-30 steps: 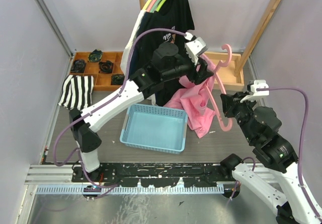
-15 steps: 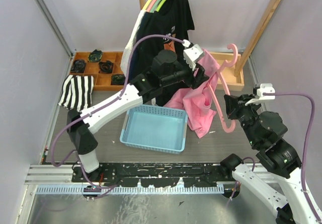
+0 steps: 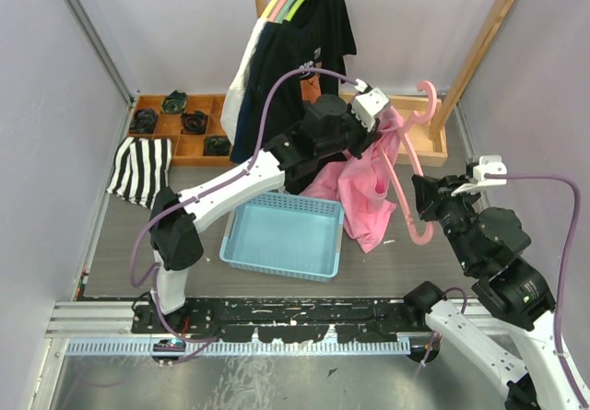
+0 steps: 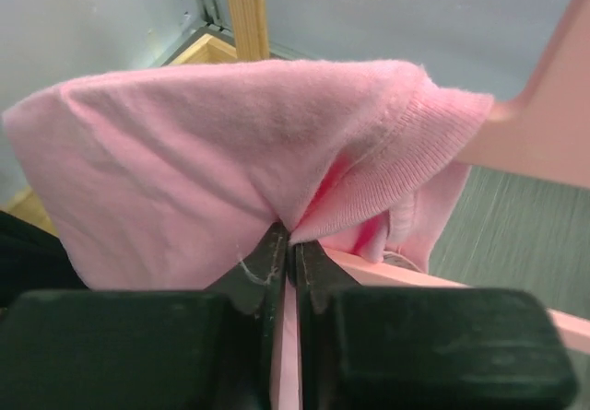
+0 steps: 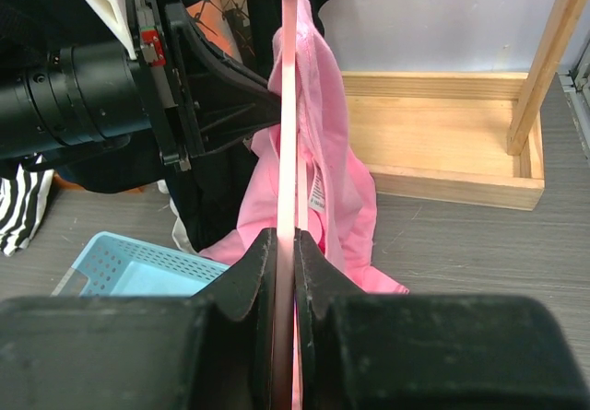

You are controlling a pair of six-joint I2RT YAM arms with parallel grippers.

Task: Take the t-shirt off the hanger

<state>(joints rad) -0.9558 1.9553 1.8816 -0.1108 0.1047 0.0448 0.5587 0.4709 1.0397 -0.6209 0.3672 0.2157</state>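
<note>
Up at the shoulder of the pink hanger (image 5: 287, 78), the left gripper (image 4: 293, 240) has just gone from wide to nearly shut. Its wrist view shows the fingers pinching a fold of the pink t-shirt (image 3: 361, 189) right beside the ribbed collar. A moment ago those jaws stood apart near the cloth; now they have a bite of it. The right gripper (image 5: 286, 240) has not changed: narrow, clamped on the hanger's lower end, holding it off the table with the hook toward the wooden rack (image 3: 479, 51). The shirt is still draped on the hanger, its lower part falling beside the far right corner of the blue basket (image 3: 290, 202). With shirt and hanger now held separately, the pull looks ready to start. I judge the left arm should draw the collar off the hanger's end while the right keeps the hanger steady. The pinch looks shallow, so the cloth might slip
</note>
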